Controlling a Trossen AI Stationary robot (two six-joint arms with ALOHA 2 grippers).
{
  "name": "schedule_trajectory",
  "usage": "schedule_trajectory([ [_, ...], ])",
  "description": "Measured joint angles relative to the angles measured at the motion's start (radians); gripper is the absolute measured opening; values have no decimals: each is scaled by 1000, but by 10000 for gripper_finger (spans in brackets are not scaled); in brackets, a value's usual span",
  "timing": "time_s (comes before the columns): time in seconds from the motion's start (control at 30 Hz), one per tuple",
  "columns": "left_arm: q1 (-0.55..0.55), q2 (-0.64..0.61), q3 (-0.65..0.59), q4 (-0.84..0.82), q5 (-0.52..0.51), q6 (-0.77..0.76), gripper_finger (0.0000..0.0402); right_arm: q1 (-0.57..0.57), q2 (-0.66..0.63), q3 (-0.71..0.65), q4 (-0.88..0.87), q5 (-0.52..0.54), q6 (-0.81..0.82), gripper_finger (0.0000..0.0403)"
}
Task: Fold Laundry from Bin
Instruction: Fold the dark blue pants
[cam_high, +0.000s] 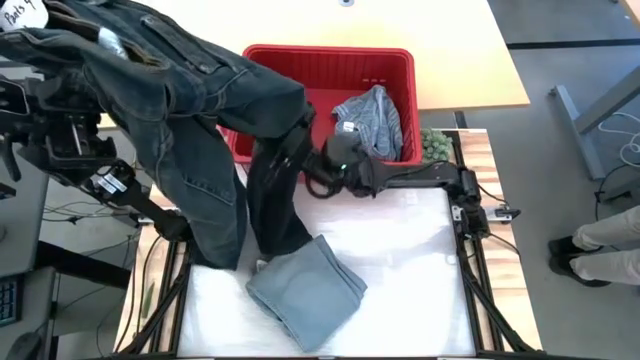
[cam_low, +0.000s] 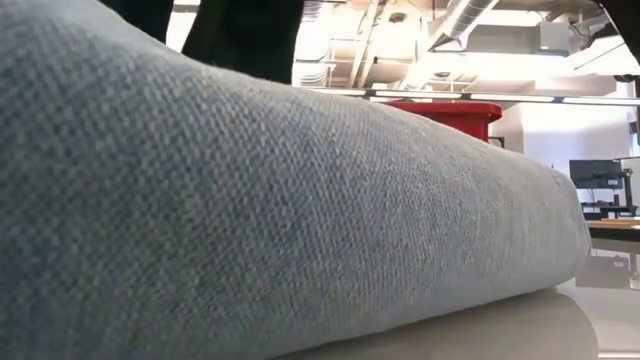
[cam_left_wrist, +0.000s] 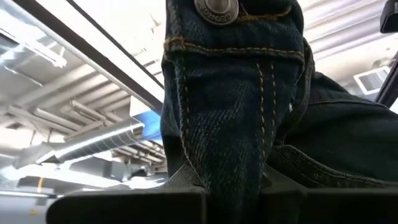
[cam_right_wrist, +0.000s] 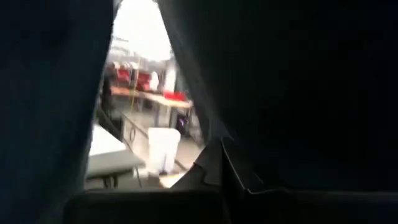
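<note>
From above, dark denim jeans (cam_high: 190, 110) hang across the red bin's (cam_high: 395, 62) left edge; a striped garment (cam_high: 372, 118) lies inside it, and a folded blue-grey garment (cam_high: 305, 285) rests on the tabletop (cam_high: 420, 270). The right pincer (cam_high: 318, 160) meets the jeans' leg. Left wrist: left pincer (cam_left_wrist: 224, 180) clenched on the jeans' waistband. Right wrist: denim covers both sides of the view; I cannot tell that grip.

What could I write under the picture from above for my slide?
Two robot arms lift dark blue denim jeans beside a red plastic bin; a folded light blue-grey garment lies on the white table.
</note>
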Motion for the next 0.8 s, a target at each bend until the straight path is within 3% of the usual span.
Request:
schedule_trajectory([
  [0.1, 0, 0, 0, 28, 8, 58, 8, 4, 21, -5, 124, 227, -93, 18],
  [0.17, 3, 0, 0, 38, 3, 105, 8, -25, 21, -5, 237, 279, -121, 18],
  [0.27, 30, 1, 0, 38, -39, 166, 9, -45, -42, -3, 93, 185, -19, 18],
  [0.4, 62, 6, 0, 35, -120, 255, 9, -17, -135, 1, -332, -184, 275, 18],
  [0.47, 78, 6, 0, 34, -165, 307, 9, 7, -155, -1, -522, -288, 363, 18],
  [0.57, 118, 9, 0, 36, -237, 363, 9, 64, -162, -4, -653, -223, 376, 18],
  [0.67, 167, 15, -1, 29, -262, 363, 9, 133, -154, -4, -617, -90, 375, 18],
  [0.8, 222, 22, -2, 17, -292, 376, 9, 208, -139, -56, -462, -85, 380, 23],
])
